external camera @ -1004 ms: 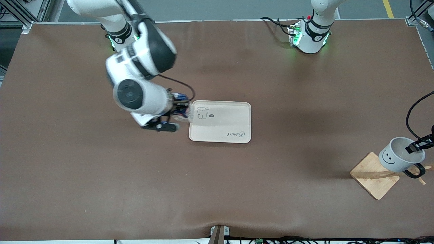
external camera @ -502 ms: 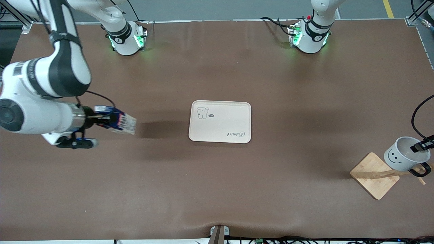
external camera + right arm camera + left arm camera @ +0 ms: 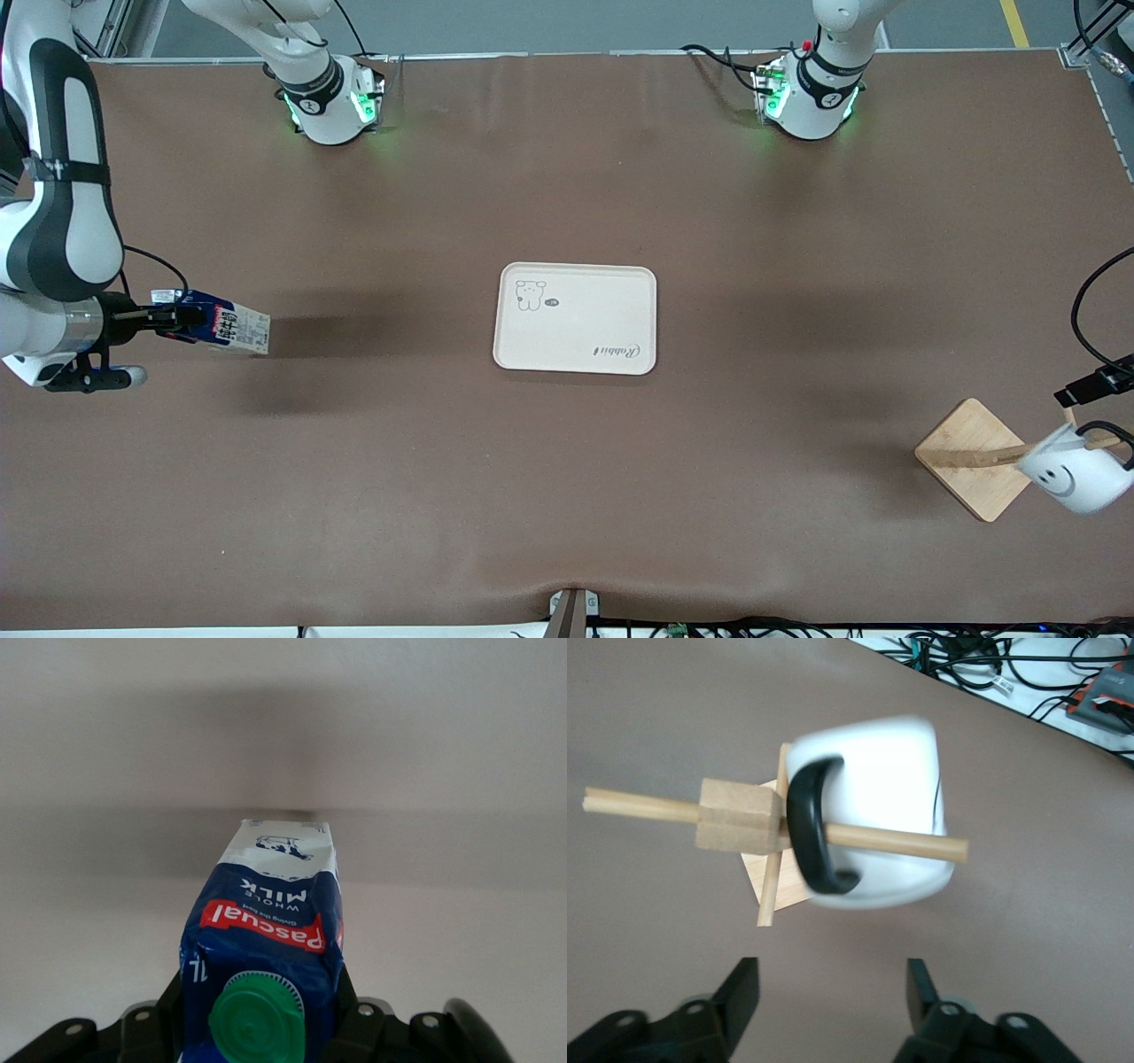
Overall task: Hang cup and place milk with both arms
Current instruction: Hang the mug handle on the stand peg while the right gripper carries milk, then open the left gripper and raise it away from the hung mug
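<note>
Right arm (image 3: pixel 53 204) reaches out from its base and bends down at the right arm's end of the bench, wrist angled mostly downward. Right end effector (image 3: pixel 168 317) clamped shut on the milk (image 3: pixel 226 328), held up off the bench. Left end effector (image 3: pixel 831 992) at the left arm's end, fingers spread apart, gripping nothing, just above the cup (image 3: pixel 873 811).

A flat cream tray (image 3: pixel 576 317) lies on the brown table (image 3: pixel 567 461) near its middle, printed with a small animal drawing and the word "Rabbit". Toward the left arm's end stands a wooden rack (image 3: pixel 978 458) with a square base and thin pegs (image 3: pixel 886 838). Black cables (image 3: pixel 735 629) run along the table's near edge.
</note>
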You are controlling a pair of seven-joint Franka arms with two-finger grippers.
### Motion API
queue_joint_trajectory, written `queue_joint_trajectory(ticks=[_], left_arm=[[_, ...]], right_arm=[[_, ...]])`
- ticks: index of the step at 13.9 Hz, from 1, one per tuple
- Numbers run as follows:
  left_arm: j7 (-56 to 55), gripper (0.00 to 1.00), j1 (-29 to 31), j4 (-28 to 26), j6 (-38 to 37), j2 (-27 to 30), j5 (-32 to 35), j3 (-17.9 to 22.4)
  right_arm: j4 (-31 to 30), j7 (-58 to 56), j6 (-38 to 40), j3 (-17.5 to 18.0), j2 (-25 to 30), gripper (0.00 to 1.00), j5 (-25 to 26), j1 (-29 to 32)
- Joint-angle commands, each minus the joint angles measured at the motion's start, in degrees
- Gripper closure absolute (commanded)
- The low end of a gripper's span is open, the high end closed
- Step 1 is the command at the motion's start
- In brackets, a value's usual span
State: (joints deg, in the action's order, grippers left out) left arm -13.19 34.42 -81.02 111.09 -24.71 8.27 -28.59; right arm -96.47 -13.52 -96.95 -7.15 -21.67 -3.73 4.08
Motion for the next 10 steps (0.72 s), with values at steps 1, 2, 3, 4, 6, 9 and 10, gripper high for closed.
queue_joint_trajectory(ticks=[1, 2, 3, 4, 6, 9, 10], left_arm=[[0.4, 0.0, -0.5, 0.1, -4.1, 2.5, 0.3, -0.9], [0.4, 0.0, -0.8, 0.2, -5.6, 3.3, 0.3, -1.6], [0.5, 0.0, -0.8, 0.2, -7.1, 4.4, 0.3, -1.9], [0.5, 0.0, -0.8, 0.2, -8.3, 5.2, 0.3, -2.4], [0.6, 0.0, -0.8, 0.3, -11.6, 7.1, 0.3, -3.1], [0.6, 0.0, -0.8, 0.4, -15.2, 9.8, 0.3, -4.6], [0.7, 0.0, -0.8, 0.4, -15.9, 10.9, 0.3, -4.7]], right_arm=[[-3.7, -0.3, -2.3, 1.4, 1.4, 1.0, 1.9, 1.3], [-4.6, -0.8, -2.9, 1.4, 1.3, 1.0, 1.9, 1.8], [-5.3, -1.1, -3.4, 1.4, 1.4, 1.0, 1.9, 1.8], [-5.7, -1.1, -3.6, 1.4, 1.5, 1.0, 1.9, 1.7], [-5.7, -1.1, -3.7, 1.4, 1.4, 1.0, 1.8, 1.8], [-5.8, -1.1, -3.7, 1.4, 1.5, 1.0, 1.8, 1.8], [-5.8, -1.1, -3.7, 1.4, 1.4, 1.0, 1.9, 1.8]])
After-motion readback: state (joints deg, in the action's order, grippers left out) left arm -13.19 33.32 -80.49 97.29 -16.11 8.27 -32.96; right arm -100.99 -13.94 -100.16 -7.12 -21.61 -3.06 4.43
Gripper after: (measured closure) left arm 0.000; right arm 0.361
